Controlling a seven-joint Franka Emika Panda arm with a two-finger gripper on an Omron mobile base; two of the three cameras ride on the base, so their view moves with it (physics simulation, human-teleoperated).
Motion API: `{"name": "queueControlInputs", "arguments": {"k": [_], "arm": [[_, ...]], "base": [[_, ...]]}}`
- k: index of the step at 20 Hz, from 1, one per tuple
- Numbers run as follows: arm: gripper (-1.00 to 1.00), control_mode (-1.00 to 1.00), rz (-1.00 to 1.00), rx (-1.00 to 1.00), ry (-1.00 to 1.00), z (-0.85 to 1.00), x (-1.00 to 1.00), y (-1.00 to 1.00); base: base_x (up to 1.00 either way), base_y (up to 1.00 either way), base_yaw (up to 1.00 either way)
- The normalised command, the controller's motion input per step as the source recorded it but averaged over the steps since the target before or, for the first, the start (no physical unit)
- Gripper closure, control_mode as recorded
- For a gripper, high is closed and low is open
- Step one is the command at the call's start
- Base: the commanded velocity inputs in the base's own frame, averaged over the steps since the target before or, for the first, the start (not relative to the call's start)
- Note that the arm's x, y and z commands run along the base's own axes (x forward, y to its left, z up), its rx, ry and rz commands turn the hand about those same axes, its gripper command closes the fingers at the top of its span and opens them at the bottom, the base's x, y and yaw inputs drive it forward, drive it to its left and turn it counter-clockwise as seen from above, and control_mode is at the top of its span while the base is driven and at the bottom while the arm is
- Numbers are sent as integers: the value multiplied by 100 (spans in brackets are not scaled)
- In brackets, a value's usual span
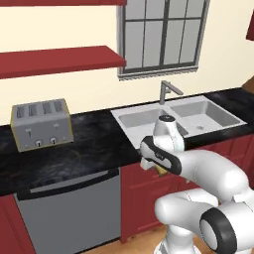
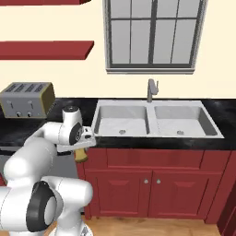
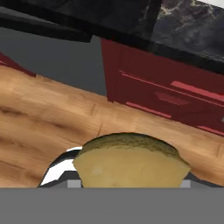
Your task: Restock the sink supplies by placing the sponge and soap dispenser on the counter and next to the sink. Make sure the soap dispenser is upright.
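Note:
My gripper [image 1: 159, 169] [image 2: 81, 155] hangs in front of the red cabinets, just below the counter's front edge and left of the sink, pointing down at the floor. It is shut on the sponge [image 3: 131, 168], a yellow-tan block with a darker top side that pokes out under the hand [image 1: 161, 171] [image 2: 81, 156]. The black speckled counter [image 1: 74, 149] [image 2: 226, 110] carries the grey double sink [image 1: 124, 113] [image 2: 150, 120] with its slim faucet [image 1: 166, 92] [image 2: 151, 90]. The soap dispenser is out of view.
A silver toaster [image 1: 42, 124] [image 2: 25, 99] stands on the counter left of the sink. A grey dishwasher front [image 1: 74, 208] sits under it. Red shelves [image 1: 59, 59] hang on the wall above, and wood floor [image 3: 43, 109] lies below the hand.

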Motion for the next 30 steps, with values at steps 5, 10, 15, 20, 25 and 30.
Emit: {"name": "queueControlInputs", "arguments": {"k": [5,10,15,20,25,30], "arm": [[100,100,0,0,0,0,0,0],[100,-100,7,0,5,-9,23,3],[100,-100,16,0,24,-26,100,12],[100,-100,11,0,17,-10,99,25],[100,-100,1,-9,14,-4,62,70],[100,-100,0,-8,7,-29,48,39]], "base": [[91,2,18],[34,-1,11],[0,0,0],[0,0,0],[0,0,0],[0,0,0]]}}
